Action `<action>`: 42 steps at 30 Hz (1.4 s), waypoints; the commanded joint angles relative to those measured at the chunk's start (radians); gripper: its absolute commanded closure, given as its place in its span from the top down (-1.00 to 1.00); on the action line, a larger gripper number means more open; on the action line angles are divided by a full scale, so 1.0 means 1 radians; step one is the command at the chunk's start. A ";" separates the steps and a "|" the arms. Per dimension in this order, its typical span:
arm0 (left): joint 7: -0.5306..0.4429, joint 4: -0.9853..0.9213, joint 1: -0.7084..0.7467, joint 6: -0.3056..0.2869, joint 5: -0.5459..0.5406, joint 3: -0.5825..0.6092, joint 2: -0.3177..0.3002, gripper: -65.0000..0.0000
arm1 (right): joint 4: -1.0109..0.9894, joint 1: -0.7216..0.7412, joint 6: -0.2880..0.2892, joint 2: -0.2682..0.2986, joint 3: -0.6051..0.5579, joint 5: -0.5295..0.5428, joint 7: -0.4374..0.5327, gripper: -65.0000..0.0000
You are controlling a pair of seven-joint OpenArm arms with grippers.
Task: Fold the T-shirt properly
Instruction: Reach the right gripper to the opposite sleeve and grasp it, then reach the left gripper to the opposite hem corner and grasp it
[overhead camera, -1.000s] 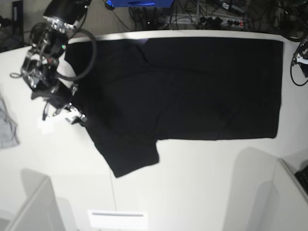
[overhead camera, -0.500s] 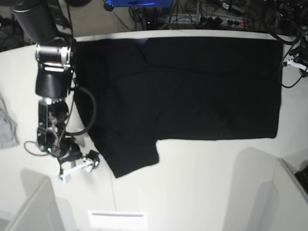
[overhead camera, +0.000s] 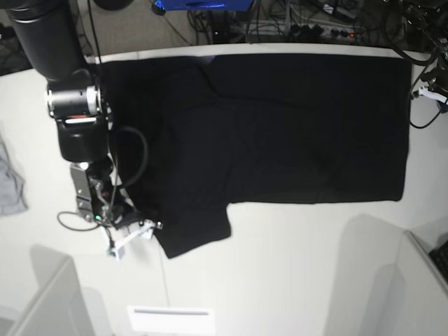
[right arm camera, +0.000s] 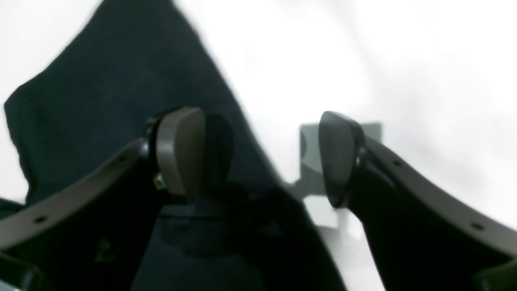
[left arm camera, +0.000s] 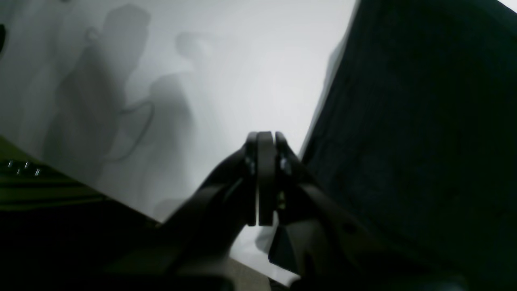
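Right gripper (right arm camera: 258, 161) spread wide over T-shirt (overhead camera: 280, 126) sleeve edge, maybe touching; left gripper (left arm camera: 260, 178) pressed together, empty; grey cloth (overhead camera: 10, 185) at table (overhead camera: 294, 266) edge.

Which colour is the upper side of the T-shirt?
Plain black T-shirt, seen best in the base view.

Left arm (overhead camera: 435, 89) mostly cut off at the base view's edge; grey cloth (overhead camera: 10, 187) likewise.
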 commanded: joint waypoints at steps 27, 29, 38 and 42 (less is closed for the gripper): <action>-0.019 0.014 -0.004 0.005 0.000 -0.006 -0.019 -1.00 | 0.077 -0.029 0.000 -0.029 0.004 0.005 -0.056 -1.00; -0.019 0.014 -0.005 0.005 0.000 -0.006 -0.019 -0.92 | 0.077 -0.029 -0.003 -0.029 0.004 0.005 -0.053 -1.00; -0.018 -0.112 -0.154 0.005 0.001 0.002 -0.061 0.48 | 0.077 -0.029 -0.003 -0.032 0.006 0.005 -0.036 -1.00; -0.019 -0.288 -0.254 0.010 0.003 0.083 -0.150 0.47 | 0.077 -0.027 -0.003 -0.034 0.006 0.005 -0.036 -1.00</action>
